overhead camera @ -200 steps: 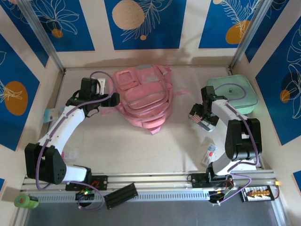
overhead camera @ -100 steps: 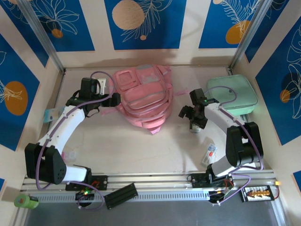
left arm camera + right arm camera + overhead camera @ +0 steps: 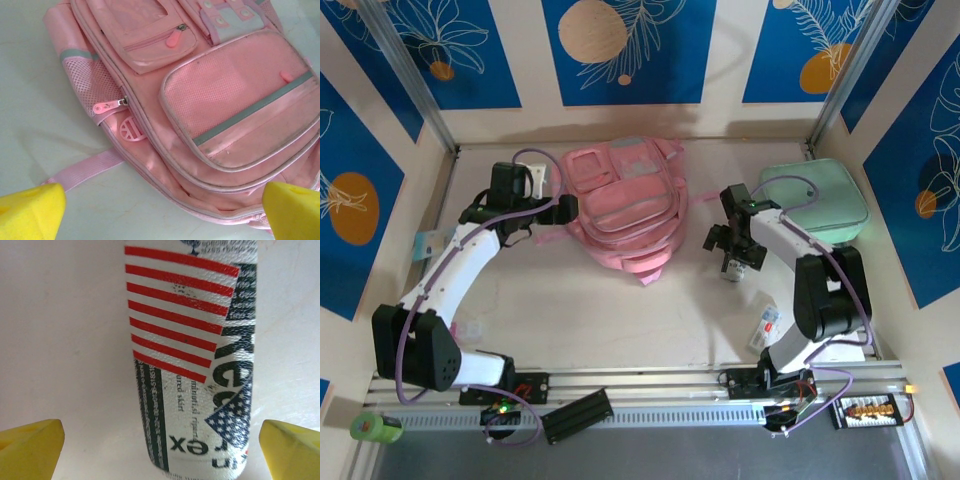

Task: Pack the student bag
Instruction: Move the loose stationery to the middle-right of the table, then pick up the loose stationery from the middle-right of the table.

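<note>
A: From above, where do we find the large pink fabric backpack?
B: It lies flat at the back middle of the beige table, soft, with zip pockets. The left pincer is just beside its left edge. The right pincer is apart on its right, over a small white tube, near the mint-green rounded case.
A: And the left wrist view?
B: We see the backpack ahead of the left pincer, part mesh, part smooth cloth. The yellow foam fingertips stand wide and hold nothing.
A: The right wrist view?
B: The right pincer stands wide around the tube, which is pebbled with red stripes. The pads do not touch it.
</note>
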You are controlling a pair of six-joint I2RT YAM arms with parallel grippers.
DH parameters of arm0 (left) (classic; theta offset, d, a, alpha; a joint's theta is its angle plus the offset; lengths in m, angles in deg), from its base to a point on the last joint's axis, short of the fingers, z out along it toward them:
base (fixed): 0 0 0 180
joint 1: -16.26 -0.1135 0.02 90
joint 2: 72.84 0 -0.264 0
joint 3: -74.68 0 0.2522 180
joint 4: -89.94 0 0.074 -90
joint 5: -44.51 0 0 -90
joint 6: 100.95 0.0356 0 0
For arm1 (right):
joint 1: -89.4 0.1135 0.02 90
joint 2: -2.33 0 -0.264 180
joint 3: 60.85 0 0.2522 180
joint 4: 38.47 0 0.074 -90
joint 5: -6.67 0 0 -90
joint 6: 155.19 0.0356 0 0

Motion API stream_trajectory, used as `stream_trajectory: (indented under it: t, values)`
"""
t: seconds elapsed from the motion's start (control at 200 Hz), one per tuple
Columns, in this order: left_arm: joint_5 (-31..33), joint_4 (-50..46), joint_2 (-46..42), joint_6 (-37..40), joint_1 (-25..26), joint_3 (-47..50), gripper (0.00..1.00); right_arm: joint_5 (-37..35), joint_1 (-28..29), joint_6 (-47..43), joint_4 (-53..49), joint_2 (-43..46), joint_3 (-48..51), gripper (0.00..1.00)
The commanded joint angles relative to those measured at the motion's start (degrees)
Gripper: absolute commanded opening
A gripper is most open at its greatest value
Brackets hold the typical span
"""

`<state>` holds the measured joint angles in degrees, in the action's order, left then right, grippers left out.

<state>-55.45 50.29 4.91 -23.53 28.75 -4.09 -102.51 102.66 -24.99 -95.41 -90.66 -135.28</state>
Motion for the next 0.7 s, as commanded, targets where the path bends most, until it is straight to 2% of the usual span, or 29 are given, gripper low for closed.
stream_trajectory:
  t: [0.0,0.18,0.34,0.395,0.575,0.695]
  values:
    - [-2.5,-0.7,1.1,-0.1,-0.2,-2.7,1.0,-0.6,-0.6,2.3,-2.3,-2.8,-1.7,0.99]
    - [-4.7,-1.1,2.6,0.5,0.7,-4.4,1.0,1.2,-1.3,2.1,-0.2,-5.0,-1.6,0.92]
    - [-5.5,-1.6,5.0,1.4,2.2,-6.6,1.0,1.8,-2.5,2.3,0.6,-7.1,-1.2,0.68]
    - [-5.6,-1.9,5.9,2.1,2.8,-7.4,1.0,2.3,-3.0,2.3,0.9,-7.2,-0.8,0.63]
    - [-5.4,-5.1,9.9,7.1,7.1,-12.1,1.0,2.5,-3.3,1.8,1.7,-5.2,0.0,0.54]
    - [-4.1,-7.2,13.4,13.6,11.8,-15.7,1.0,3.5,-2.8,0.9,3.1,-1.4,0.7,0.53]
